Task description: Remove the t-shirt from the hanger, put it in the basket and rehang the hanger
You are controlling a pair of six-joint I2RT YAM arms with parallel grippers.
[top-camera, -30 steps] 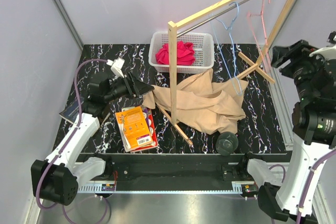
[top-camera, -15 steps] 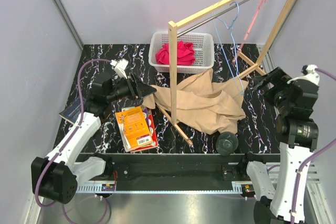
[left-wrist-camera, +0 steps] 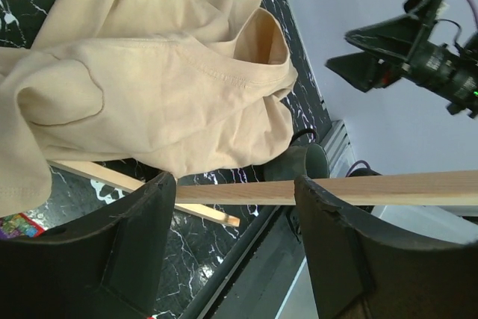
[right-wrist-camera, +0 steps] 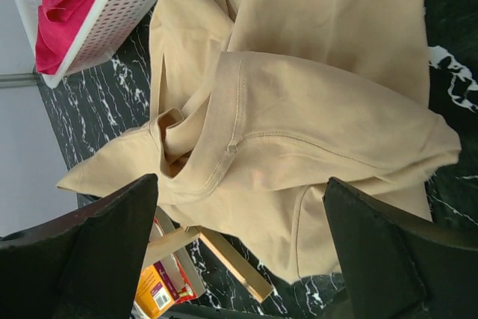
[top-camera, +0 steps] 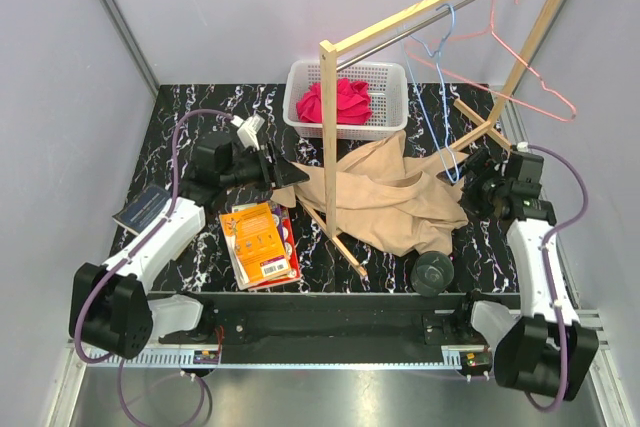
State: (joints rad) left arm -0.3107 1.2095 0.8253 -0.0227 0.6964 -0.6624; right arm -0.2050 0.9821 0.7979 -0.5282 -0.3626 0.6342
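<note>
Beige t-shirt, black white-veined table

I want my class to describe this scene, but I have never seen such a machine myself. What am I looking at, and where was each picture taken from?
These are two robot arms bolted at the near edge of a table, each ending in a two-finger gripper. The wide picture comes from a fixed camera above and behind them. The other two come from cameras on the wrists, so the dark shapes at the bottom are each arm's own fingers.

On the black marbled table a beige t-shirt lies crumpled at the foot of a wooden clothes rack. A blue hanger and a pink hanger hang bare on its rail. Behind stands a white basket holding a pink cloth.

The left gripper and right gripper are both open and hold nothing.
</note>
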